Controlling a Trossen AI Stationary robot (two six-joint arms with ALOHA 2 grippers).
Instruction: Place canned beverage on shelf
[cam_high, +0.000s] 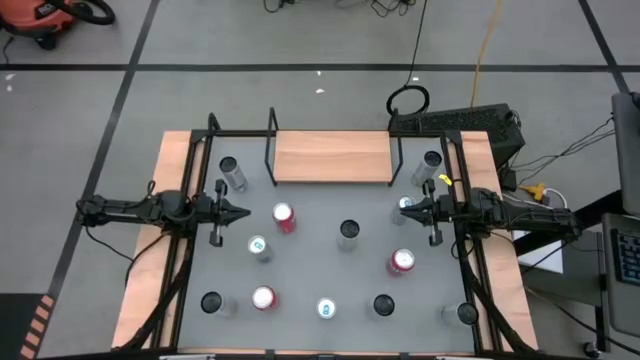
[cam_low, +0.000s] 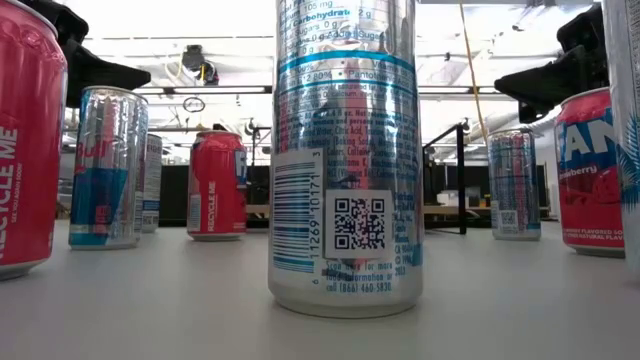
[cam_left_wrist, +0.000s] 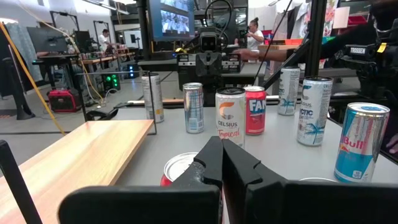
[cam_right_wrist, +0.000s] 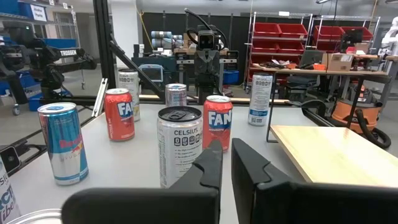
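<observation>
Both grippers hover shut and empty, facing each other across the grey table (cam_high: 310, 255).
Left gripper (cam_high: 243, 211) sits left of the shelf (cam_high: 332, 156), which lies at the far edge between the arms; right gripper (cam_high: 407, 209) sits right. Twelve cans stand scattered, the nearest red can (cam_high: 284, 217) just beside the left gripper. Only the left wrist view shows people beyond the table.

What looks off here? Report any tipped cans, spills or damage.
Nothing stands out. Every can in view stands upright on the table, with no spill or dents visible. The shelf lies square and bare. Both grippers, left and right, hover shut and empty.
</observation>
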